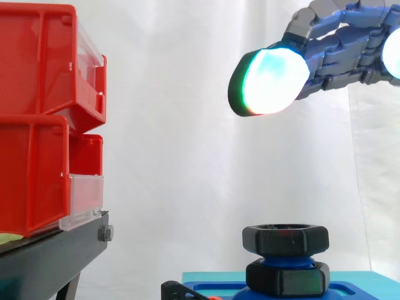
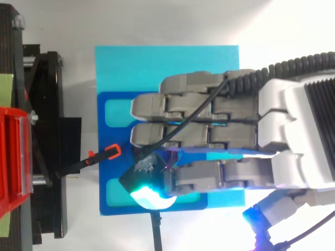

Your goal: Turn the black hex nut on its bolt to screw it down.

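Note:
A black hex nut (image 1: pixel 285 239) sits at the top of a blue bolt (image 1: pixel 284 260), above a second black nut (image 1: pixel 287 279) lower on the same bolt. The bolt rises from a dark blue base (image 2: pixel 112 204) on a cyan block (image 2: pixel 157 63). My hand (image 1: pixel 340 44) hangs high at the upper right, well clear of the nut, with one glowing fingertip pad (image 1: pixel 272 81) pointing left. Seen from above, the hand (image 2: pixel 209 136) lies over the base and hides the nuts. Its fingers are stretched out and hold nothing.
Red bins (image 1: pixel 37 125) are stacked on a black stand (image 1: pixel 50 253) at the left. A black clamp with orange tips (image 2: pixel 102 156) reaches from the stand to the blue base. A white curtain hangs behind.

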